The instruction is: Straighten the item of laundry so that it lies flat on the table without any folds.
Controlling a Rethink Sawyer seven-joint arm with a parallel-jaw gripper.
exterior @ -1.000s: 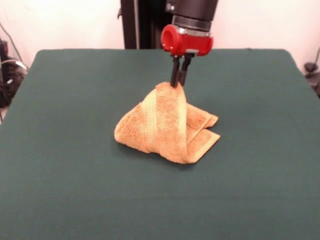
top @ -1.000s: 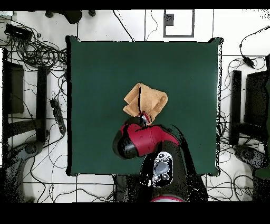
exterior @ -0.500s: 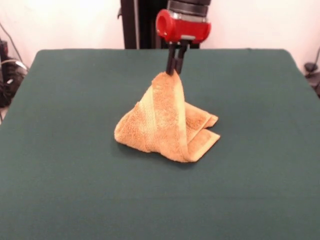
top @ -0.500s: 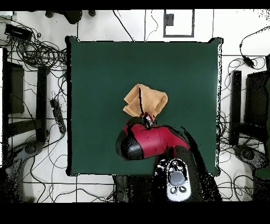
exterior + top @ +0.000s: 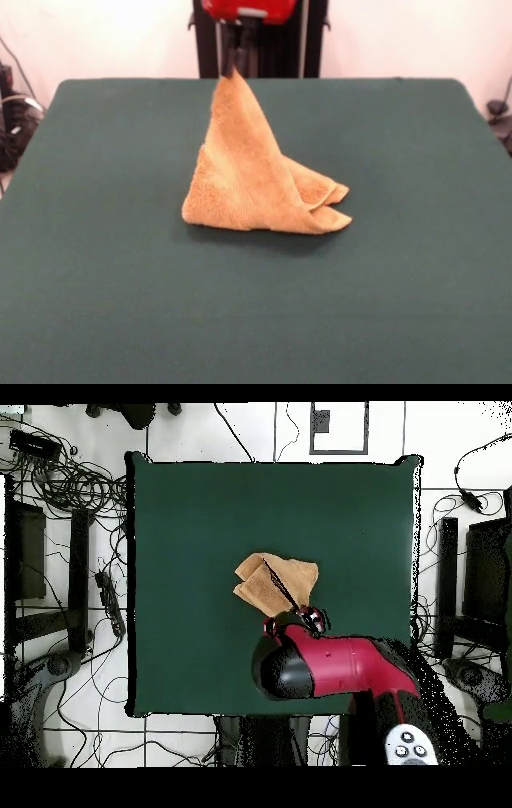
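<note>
Front view: gripper [image 5: 231, 70] clamped on towel [image 5: 248, 180] corner, tented; base folds on table [image 5: 96, 264]. Risk: thin pinch slips, towel recollapses folded.

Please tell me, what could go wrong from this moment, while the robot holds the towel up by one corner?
1. The end effector pinches only the tip of the towel, so the corner may slip out and the cloth drop back in a heap.
2. The lower part lies in doubled layers on the table; if it is simply lowered, those folds would likely stay.
3. If the arm drags sideways, the resting layers might bunch instead of spreading.
</note>
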